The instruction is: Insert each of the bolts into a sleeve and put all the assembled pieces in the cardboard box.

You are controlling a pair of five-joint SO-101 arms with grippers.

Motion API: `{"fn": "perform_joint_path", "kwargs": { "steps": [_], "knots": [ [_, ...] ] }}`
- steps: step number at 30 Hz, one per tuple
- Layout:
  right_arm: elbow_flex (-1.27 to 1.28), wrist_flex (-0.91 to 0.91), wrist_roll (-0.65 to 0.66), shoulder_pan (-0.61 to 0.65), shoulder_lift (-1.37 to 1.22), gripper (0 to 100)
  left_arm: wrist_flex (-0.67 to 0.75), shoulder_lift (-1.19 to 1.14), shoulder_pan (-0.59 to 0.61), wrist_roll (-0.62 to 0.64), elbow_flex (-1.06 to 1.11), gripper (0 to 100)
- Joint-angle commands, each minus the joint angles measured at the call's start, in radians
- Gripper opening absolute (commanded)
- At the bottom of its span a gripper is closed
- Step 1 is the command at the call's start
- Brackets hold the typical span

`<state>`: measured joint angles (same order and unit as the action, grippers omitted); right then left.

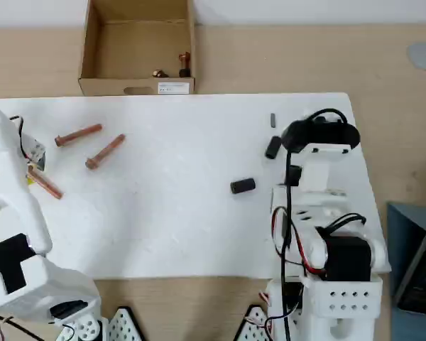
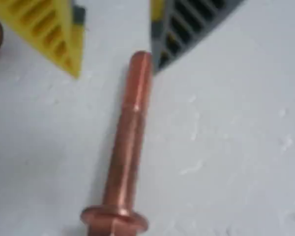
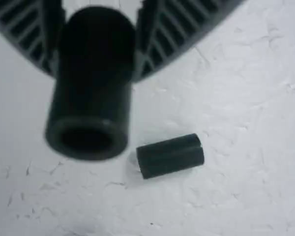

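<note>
Left gripper (image 2: 115, 69), with one yellow and one grey ribbed finger, stands open around the plain end of a copper-coloured metal bolt (image 2: 128, 142) with a flanged head, which lies flat on the white rough foam mat (image 2: 246, 147). Smooth, round and stiff, the bolt will probably roll and slip easily, so a hold across the middle of the shank seems safest. Right gripper (image 3: 96, 49) is closed on a short black tube-shaped sleeve (image 3: 91, 103), its bore left free. A second black sleeve (image 3: 170, 155) lies near on the mat. Both parts look light and hard.
</note>
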<state>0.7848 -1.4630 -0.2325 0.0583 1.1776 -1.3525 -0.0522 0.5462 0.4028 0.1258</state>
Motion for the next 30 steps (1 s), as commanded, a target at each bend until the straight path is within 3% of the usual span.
{"fn": "perform_joint_path", "kwargs": {
  "steps": [1,30],
  "knots": [
    [-0.005,0.02,0.003,-0.015,0.005,0.9,0.031,-0.016,0.02,-0.028,-0.048,11],
    [-0.004,0.02,0.006,-0.015,0.005,0.9,0.046,-0.409,0.044,-0.055,-0.233,10]
  ]
}}
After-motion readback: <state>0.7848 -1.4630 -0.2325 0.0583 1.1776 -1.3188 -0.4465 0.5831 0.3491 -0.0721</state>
